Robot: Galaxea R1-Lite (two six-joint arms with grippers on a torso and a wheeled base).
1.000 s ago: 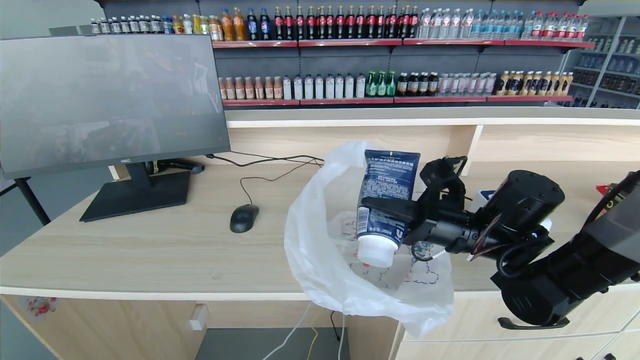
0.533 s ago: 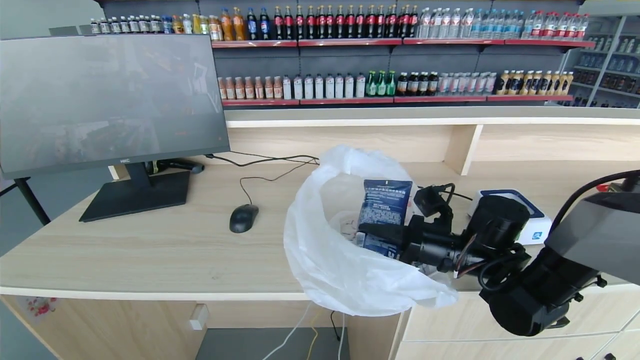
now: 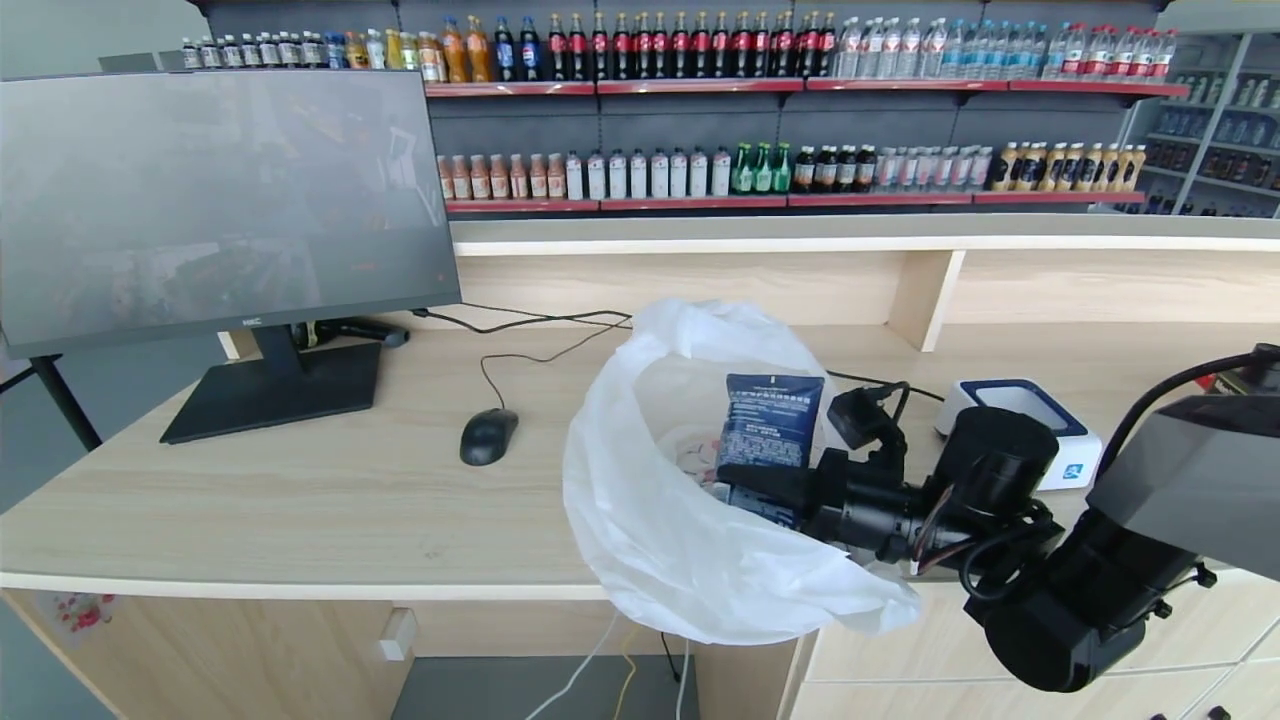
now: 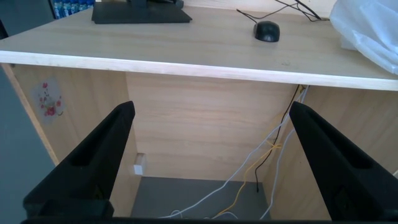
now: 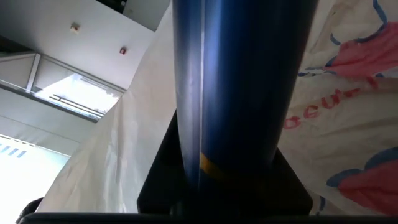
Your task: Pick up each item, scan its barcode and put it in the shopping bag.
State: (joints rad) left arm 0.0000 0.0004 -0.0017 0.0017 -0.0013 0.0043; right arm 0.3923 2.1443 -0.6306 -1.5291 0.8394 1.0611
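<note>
The right end effector pinches the dark blue tube around its middle, with 1 finger across the front. The tube stands upright inside the white shopping bag, its flat top showing above the bag's near rim. The bag sits at the front edge of the desk, a white scanner just to its right and a black mouse to its left. The left end effector hangs spread and empty in front of the desk.
</note>
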